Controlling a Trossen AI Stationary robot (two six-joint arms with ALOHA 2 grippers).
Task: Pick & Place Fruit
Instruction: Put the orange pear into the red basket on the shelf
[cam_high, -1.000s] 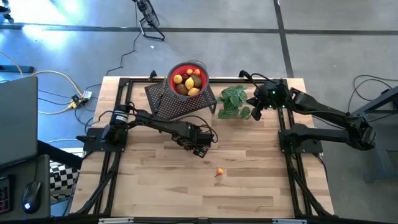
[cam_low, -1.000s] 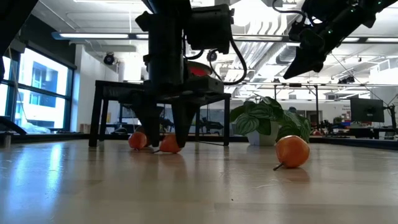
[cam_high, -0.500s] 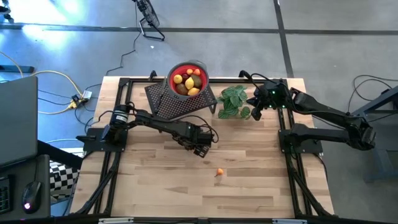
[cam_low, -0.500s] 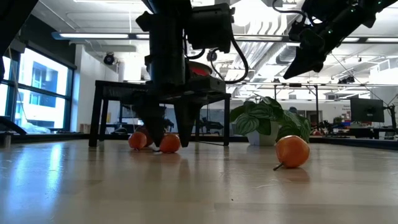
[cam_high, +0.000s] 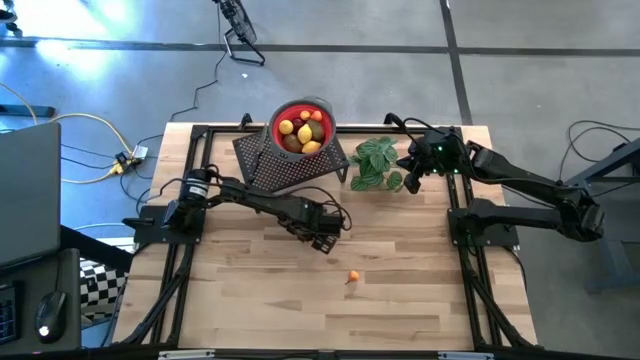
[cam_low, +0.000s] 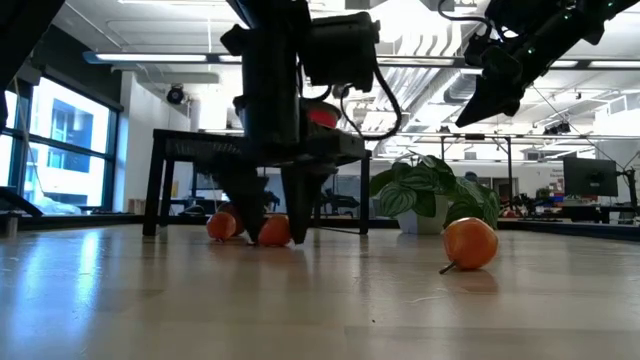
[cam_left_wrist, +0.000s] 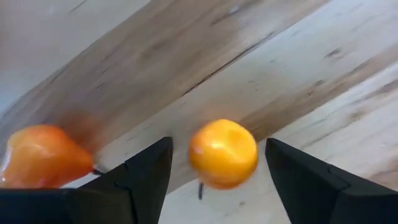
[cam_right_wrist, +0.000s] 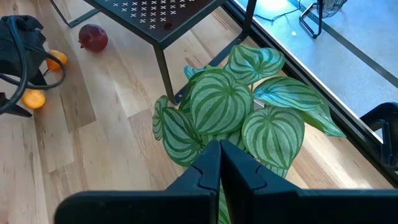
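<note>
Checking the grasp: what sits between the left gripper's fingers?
A small orange fruit sits between the left gripper's open fingers, untouched, in the left wrist view. A second orange lies outside them.

Overhead view straight down on whole table (cam_high: 400, 300), low view level across it, wrist views close.

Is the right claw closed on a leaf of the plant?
No, the right claw is shut but empty, hovering above the plant without touching any leaf.
</note>
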